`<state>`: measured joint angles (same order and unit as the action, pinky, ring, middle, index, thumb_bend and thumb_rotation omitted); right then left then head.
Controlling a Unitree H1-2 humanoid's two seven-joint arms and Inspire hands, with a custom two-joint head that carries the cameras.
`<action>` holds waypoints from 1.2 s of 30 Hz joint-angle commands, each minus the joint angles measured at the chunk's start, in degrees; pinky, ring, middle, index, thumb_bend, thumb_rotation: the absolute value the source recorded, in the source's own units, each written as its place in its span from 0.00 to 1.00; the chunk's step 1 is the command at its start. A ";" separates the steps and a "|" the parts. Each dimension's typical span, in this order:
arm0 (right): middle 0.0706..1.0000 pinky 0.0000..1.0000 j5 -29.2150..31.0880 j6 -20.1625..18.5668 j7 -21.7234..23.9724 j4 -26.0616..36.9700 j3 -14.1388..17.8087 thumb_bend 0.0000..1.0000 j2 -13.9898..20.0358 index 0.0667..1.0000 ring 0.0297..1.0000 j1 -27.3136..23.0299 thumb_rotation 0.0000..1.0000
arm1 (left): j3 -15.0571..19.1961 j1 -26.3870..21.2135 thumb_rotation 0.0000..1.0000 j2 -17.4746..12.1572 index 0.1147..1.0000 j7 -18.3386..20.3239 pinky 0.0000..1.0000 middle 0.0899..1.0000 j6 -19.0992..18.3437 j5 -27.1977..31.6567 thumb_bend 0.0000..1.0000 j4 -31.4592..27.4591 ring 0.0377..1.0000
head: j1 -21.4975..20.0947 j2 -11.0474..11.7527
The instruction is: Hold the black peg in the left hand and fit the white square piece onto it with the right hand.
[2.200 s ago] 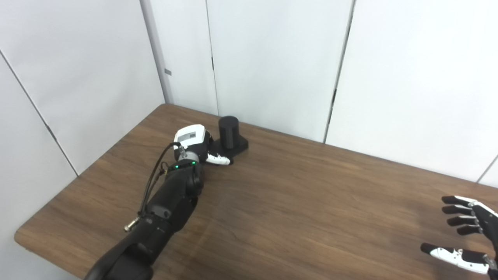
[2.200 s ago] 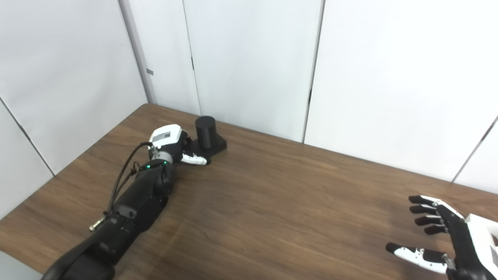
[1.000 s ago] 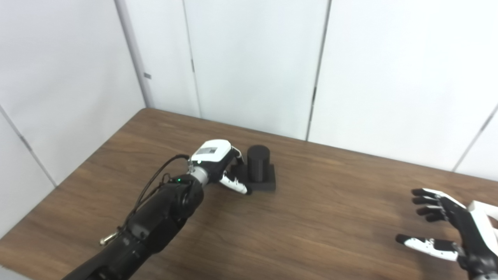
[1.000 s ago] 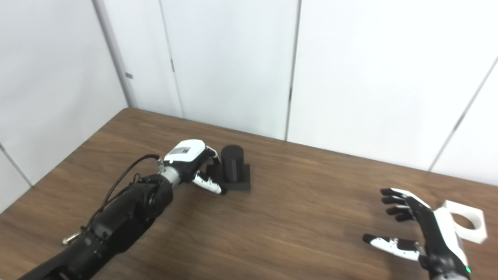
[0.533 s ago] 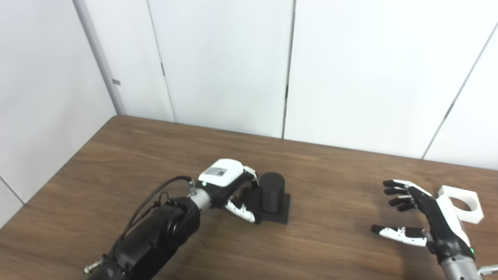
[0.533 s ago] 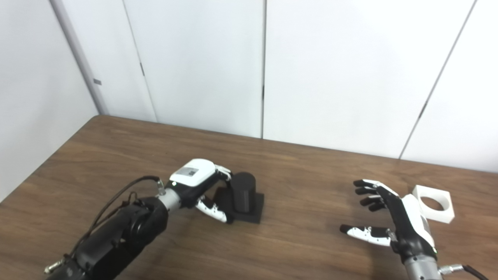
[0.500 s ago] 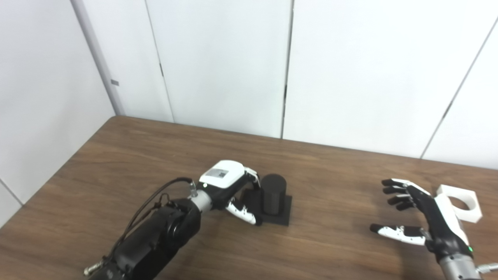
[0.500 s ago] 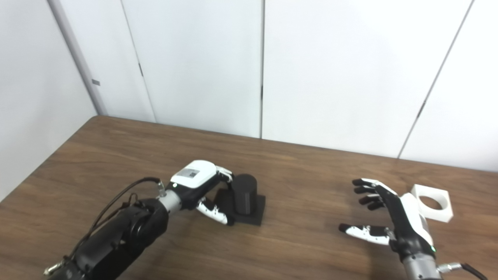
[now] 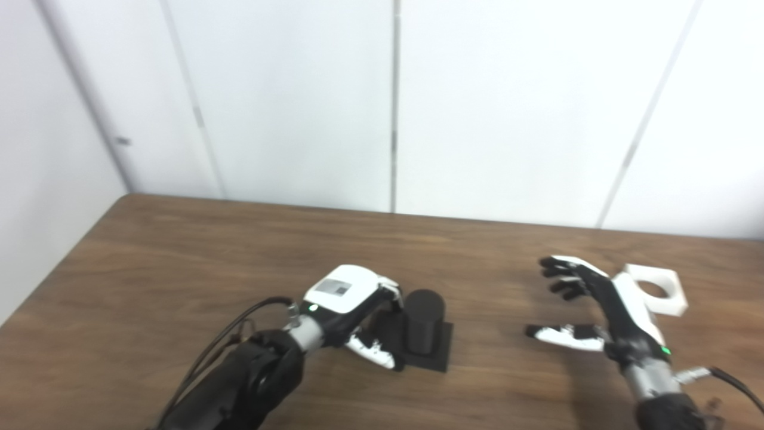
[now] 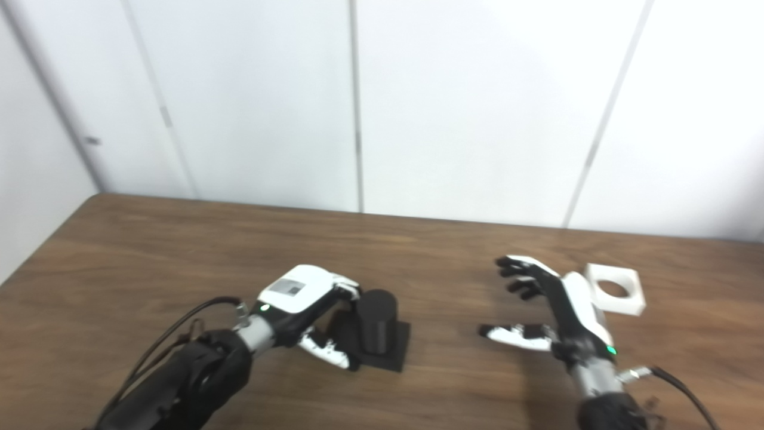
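Left hand (image 9: pixel 352 304) grips the black peg's (image 9: pixel 422 321) base; right hand (image 10: pixel 552 313), fingers spread wide and empty, should swing toward two o'clock, grasping the white square piece (image 10: pixel 615 297) by its sides

Readable text: none anywhere in either view.
Left hand (image 9: pixel 346 298) back plate: small grey rectangular label, perhaps printed, too blurred to read.
Right hand (image 9: pixel 603 304): no marking legible.
Black peg (image 9: pixel 422 321): no lettering visible.
White square piece (image 9: pixel 656 289): plain, no lettering visible.
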<state>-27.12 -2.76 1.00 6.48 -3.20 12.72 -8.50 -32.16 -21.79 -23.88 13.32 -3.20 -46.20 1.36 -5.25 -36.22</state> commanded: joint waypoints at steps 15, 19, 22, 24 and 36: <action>0.77 0.57 -12.72 -11.73 14.14 9.80 -1.80 0.75 14.33 0.75 0.70 -8.10 0.09 | -4.80 3.99 0.06 -4.01 0.43 -1.00 0.78 0.84 7.53 -5.09 0.52 5.39 0.84 | -18.73 6.13; 0.82 0.68 -15.43 -13.92 17.85 8.29 -1.71 0.81 18.95 0.77 0.79 -11.74 0.08 | -5.10 3.98 0.06 -5.05 0.43 -2.05 0.76 0.83 9.42 -5.80 0.52 6.30 0.84 | -21.78 7.71; 0.84 0.69 -17.60 -15.04 20.10 6.56 -2.56 0.83 21.09 0.78 0.82 -14.39 0.10 | -4.95 4.23 0.07 -5.77 0.43 -3.42 0.75 0.83 10.66 -6.11 0.52 7.30 0.83 | -23.70 8.66; 0.85 0.68 -18.73 -15.32 21.15 5.09 -3.30 0.83 22.23 0.78 0.83 -16.07 0.11 | -4.59 4.43 0.07 -6.14 0.43 -4.34 0.76 0.82 11.63 -5.48 0.52 8.17 0.84 | -24.56 8.97; 0.90 0.76 -24.33 -19.60 32.69 -5.91 -8.85 0.87 26.22 0.84 0.88 -27.11 0.17 | -3.93 4.40 0.07 -7.13 0.43 -8.42 0.78 0.86 16.02 -4.88 0.52 12.71 0.87 | -27.13 9.58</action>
<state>-50.26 -21.23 32.49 0.43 -12.19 36.95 -31.90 -33.15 -21.68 -28.00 0.05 11.78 -47.76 9.41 -32.34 -26.63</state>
